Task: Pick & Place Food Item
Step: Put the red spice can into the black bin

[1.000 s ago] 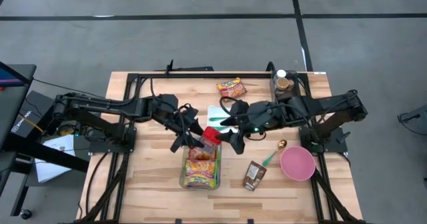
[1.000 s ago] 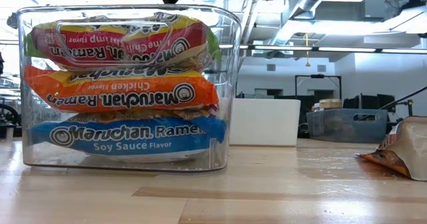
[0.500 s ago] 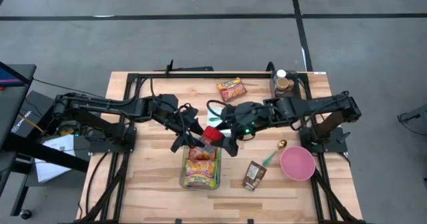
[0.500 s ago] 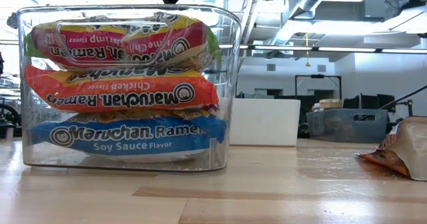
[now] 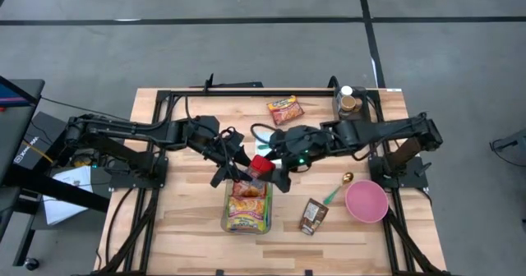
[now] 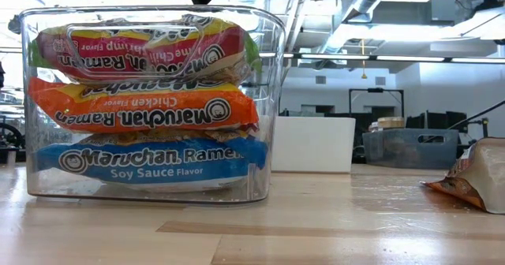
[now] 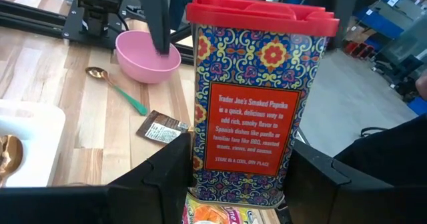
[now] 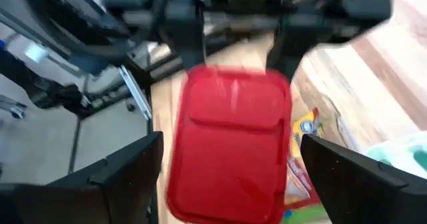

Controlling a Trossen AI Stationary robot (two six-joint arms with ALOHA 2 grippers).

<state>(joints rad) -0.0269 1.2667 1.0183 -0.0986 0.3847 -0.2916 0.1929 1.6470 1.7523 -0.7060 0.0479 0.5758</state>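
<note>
Spice tin with a red flip lid and a blue, red and yellow patterned label [image 7: 259,91] sits upright between the fingers of the left hand [image 5: 238,167], which are closed on its sides, above the far end of the clear plastic bin of ramen packets [image 5: 246,206] near the middle of the counter [image 5: 189,227]. The right hand [image 5: 278,176], fingers spread wide and empty, faces the red lid just beside it. For a clean handover, the right hand should probably centre its fingers on the tin's body and close firmly before the left lets go.
</note>
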